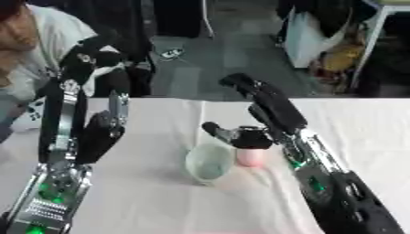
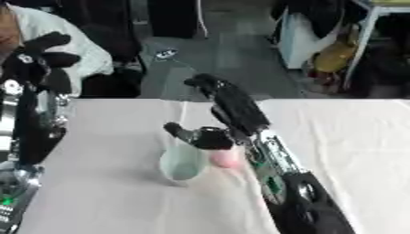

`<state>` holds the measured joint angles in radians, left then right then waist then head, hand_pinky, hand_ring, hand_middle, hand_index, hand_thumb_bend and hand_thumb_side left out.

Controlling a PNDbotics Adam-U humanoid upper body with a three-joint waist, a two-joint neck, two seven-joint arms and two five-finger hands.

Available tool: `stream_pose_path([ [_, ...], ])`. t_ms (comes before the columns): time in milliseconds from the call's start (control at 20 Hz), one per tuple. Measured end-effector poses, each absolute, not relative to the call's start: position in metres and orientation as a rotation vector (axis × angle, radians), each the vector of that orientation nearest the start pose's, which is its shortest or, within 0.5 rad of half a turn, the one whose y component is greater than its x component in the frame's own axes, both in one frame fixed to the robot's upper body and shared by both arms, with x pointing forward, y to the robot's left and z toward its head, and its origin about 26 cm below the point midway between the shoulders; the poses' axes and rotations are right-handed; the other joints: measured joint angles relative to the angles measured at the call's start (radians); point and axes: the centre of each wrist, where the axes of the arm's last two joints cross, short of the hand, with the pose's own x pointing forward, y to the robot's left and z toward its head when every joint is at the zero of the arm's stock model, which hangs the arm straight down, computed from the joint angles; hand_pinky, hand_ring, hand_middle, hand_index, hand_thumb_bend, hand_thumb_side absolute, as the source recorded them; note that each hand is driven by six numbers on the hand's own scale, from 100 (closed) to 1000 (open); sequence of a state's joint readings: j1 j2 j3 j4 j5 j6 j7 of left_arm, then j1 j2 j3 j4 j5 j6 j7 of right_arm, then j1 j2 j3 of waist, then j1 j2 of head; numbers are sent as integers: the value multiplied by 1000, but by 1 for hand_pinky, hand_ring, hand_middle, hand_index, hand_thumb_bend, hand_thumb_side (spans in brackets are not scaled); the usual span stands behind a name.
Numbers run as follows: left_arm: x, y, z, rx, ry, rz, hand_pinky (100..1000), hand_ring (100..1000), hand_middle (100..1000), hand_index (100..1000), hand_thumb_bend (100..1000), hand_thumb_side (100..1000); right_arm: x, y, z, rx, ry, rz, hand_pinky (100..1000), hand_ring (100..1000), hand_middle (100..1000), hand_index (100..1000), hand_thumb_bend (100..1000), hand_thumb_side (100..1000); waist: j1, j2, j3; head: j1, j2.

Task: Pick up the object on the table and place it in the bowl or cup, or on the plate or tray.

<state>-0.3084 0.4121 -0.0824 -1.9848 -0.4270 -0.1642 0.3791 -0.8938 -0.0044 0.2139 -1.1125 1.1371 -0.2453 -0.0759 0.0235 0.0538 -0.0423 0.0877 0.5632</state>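
Right hand (image 1: pixel 248 137) is open over a small pink cylindrical object (image 1: pixel 250 157), which stands upright, just right of the pale-green cup.

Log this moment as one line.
right hand: open over pink object | beside pale green cup | left hand: raised, idle

A matt white cloth (image 1: pixel 144 196) covered the table, the pale green cup (image 1: pixel 208 163) looked smooth, the pink object (image 1: pixel 250 157) softly glossy.
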Motion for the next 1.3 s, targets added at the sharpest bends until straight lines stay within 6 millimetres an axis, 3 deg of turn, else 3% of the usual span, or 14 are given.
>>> stream_pose_path([
  [300, 301, 253, 199, -1016, 3435, 520, 706, 649, 791, 899, 100, 763, 446, -80, 152, 1216, 2848, -1846, 584, 758, 805, 893, 534, 844, 0, 0, 1, -20, 0],
  [800, 301, 253, 199, -1016, 3435, 521, 705, 648, 790, 899, 100, 764, 449, -85, 153, 1352, 2982, -1635, 558, 740, 786, 878, 449, 850, 3, 0, 1, -34, -3],
  [950, 301, 253, 198, -1018, 3437, 522, 705, 647, 790, 899, 100, 764, 449, -86, 153, 1386, 3000, -1597, 562, 740, 786, 875, 449, 805, 3, 0, 0, -34, -4],
  [1300, 301, 253, 198, -1019, 3439, 523, 704, 646, 790, 898, 100, 765, 452, -87, 144, 1437, 2954, -1669, 585, 746, 788, 871, 445, 809, 3, 0, 0, -34, -12],
])
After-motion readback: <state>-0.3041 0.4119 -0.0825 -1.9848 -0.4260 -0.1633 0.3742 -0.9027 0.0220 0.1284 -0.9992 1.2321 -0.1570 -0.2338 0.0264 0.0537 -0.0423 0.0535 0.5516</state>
